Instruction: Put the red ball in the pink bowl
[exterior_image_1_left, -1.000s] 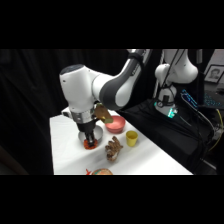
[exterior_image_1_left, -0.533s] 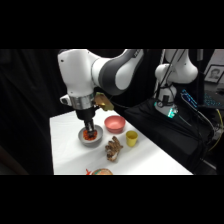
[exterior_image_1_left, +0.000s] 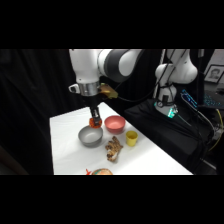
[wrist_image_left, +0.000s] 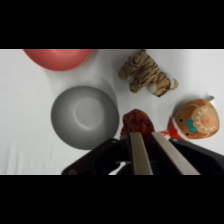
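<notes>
My gripper (exterior_image_1_left: 94, 121) hangs above the table with its fingers shut on the red ball (exterior_image_1_left: 95, 122). In the wrist view the red ball (wrist_image_left: 137, 123) shows between the fingertips of the gripper (wrist_image_left: 142, 135), off the right rim of the grey bowl (wrist_image_left: 84, 116). The pink bowl (exterior_image_1_left: 114, 123) stands just right of the ball in the side view. In the wrist view the pink bowl (wrist_image_left: 59, 57) is cut off by the upper left edge. The grey bowl (exterior_image_1_left: 90, 136) sits empty below and left of the gripper.
A striped tiger toy (exterior_image_1_left: 114, 148) lies right of the grey bowl, also seen as the tiger toy (wrist_image_left: 147, 75). A small yellow cup (exterior_image_1_left: 131, 138) stands beyond it. An orange-and-pale round toy (wrist_image_left: 195, 118) lies near the table's front edge (exterior_image_1_left: 100, 171).
The gripper has risen with the red ball held in it and now hangs higher, nearer the pink bowl.
</notes>
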